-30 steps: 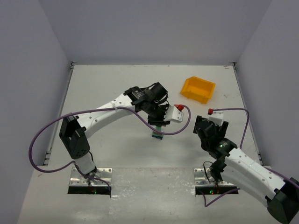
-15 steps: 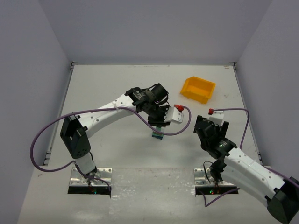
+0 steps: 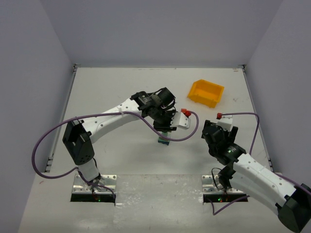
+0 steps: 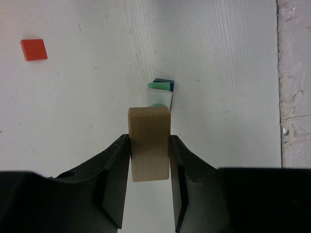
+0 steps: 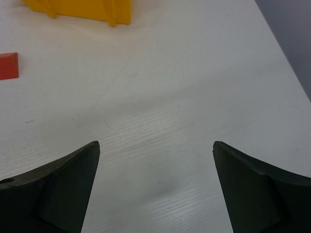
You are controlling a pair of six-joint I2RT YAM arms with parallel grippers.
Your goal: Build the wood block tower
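Note:
My left gripper is shut on a pale tan wooden block and holds it just above the short stack. Under the block, the stack shows a green block and a blue block edge. In the top view the stack stands at mid table, right under my left gripper. A red block lies flat on the table to the stack's side; it also shows in the right wrist view. My right gripper is open and empty above bare table, right of the stack.
A yellow plastic bin stands at the back right; its near wall shows in the right wrist view. Grey walls close the table on three sides. A table seam runs along the right of the left wrist view.
Almost nothing differs. My left gripper stays over the stack with the tan block in it, shifted only slightly. The right arm has not moved.

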